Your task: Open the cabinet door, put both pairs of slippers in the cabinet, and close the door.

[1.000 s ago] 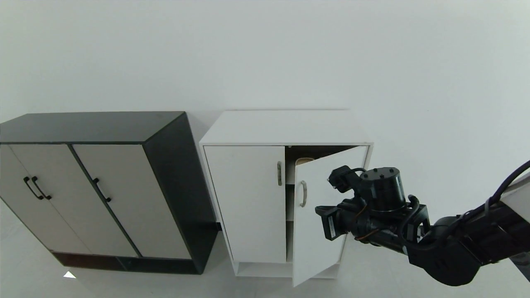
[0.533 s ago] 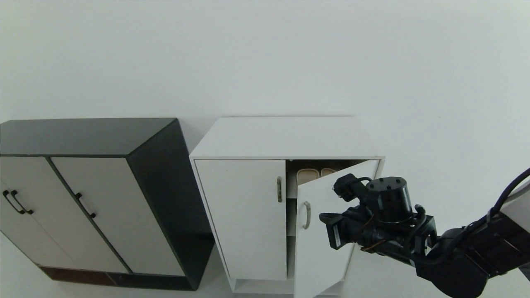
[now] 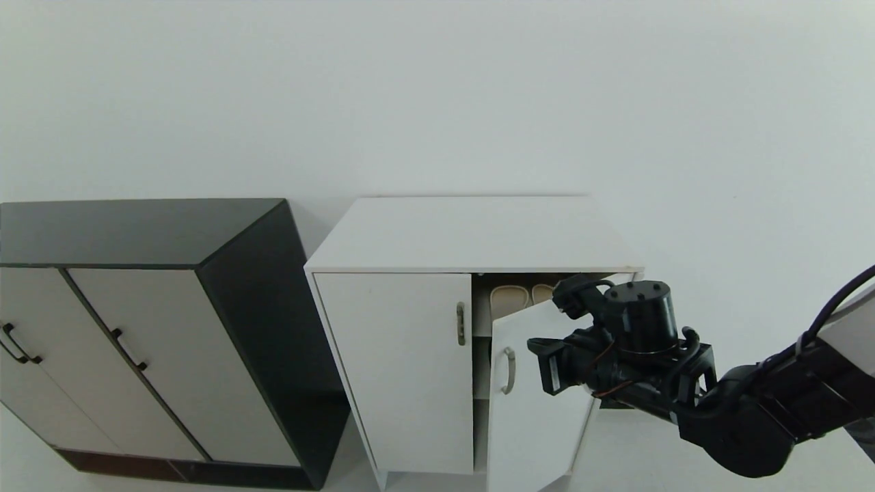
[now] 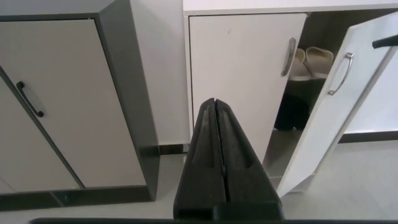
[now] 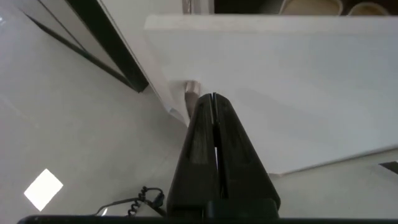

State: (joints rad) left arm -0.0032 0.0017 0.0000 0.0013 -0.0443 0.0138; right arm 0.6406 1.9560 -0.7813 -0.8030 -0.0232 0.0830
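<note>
The white cabinet (image 3: 472, 236) has its left door closed and its right door (image 3: 533, 403) standing partly open. A beige pair of slippers (image 3: 509, 298) lies on the top shelf, and the left wrist view shows the same slippers (image 4: 311, 61). A dark shape (image 4: 291, 107) sits on the shelf below them; I cannot tell what it is. My right gripper (image 3: 543, 365) is shut and empty, against the outer face of the open door (image 5: 298, 93), close to its handle (image 5: 191, 87). My left gripper (image 4: 215, 104) is shut and empty, well back from the cabinet and level with its closed left door (image 4: 239, 74).
A black cabinet (image 3: 137, 225) with three grey doors stands right beside the white one on the left. A white wall runs behind both. Pale floor (image 5: 74, 137) lies in front, and a coiled cable (image 5: 134, 202) rests on it.
The head camera has shifted: both cabinets now sit lower, the black one also more to the left, and more of the beige slippers shows. The right gripper stays at the door's face.
</note>
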